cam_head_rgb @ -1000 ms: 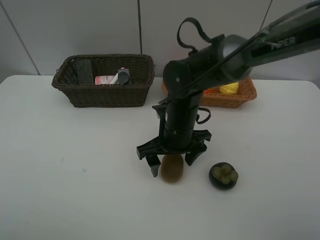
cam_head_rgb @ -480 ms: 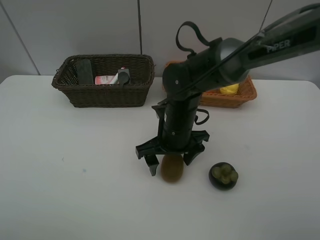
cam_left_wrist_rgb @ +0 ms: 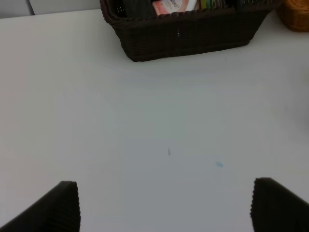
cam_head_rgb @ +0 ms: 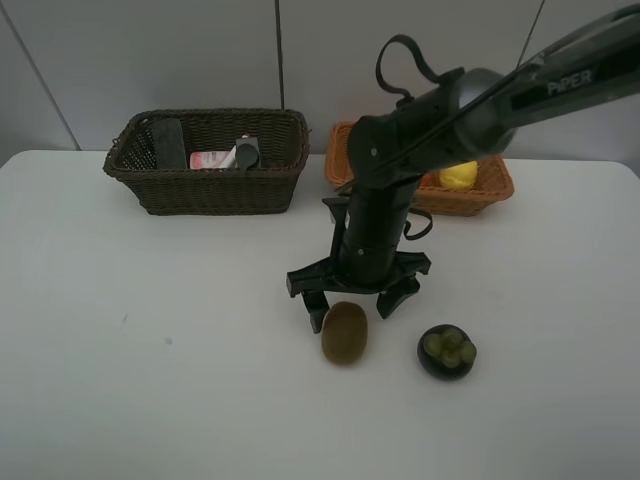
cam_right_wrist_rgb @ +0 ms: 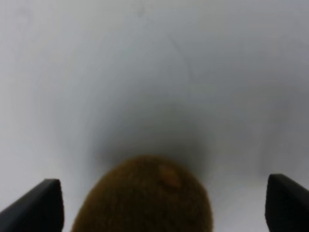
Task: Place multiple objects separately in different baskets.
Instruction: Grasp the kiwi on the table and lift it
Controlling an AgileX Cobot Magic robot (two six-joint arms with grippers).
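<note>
A brown kiwi point(cam_head_rgb: 344, 332) lies on the white table, and a dark green-topped mangosteen point(cam_head_rgb: 446, 351) lies to its right. My right gripper point(cam_head_rgb: 352, 302) is open and empty, pointing down just behind the kiwi, its fingers apart on either side. In the right wrist view the kiwi point(cam_right_wrist_rgb: 145, 198) sits low between the open fingertips point(cam_right_wrist_rgb: 38, 208). The dark brown basket point(cam_head_rgb: 210, 190) holds the black eraser point(cam_head_rgb: 168, 142), the pink bottle point(cam_head_rgb: 212, 159) and a dark-capped item. The orange-tan basket point(cam_head_rgb: 465, 203) holds the lemon point(cam_head_rgb: 459, 176). My left gripper point(cam_left_wrist_rgb: 166, 205) is open and empty.
The right arm point(cam_head_rgb: 430, 110) reaches over the orange-tan basket and hides part of its contents. The left wrist view shows bare table in front of the dark brown basket point(cam_left_wrist_rgb: 188, 31). A wall stands behind both baskets.
My right gripper has drawn back from the kiwi toward the baskets, still open. The kiwi stays on the table and now shows in full.
</note>
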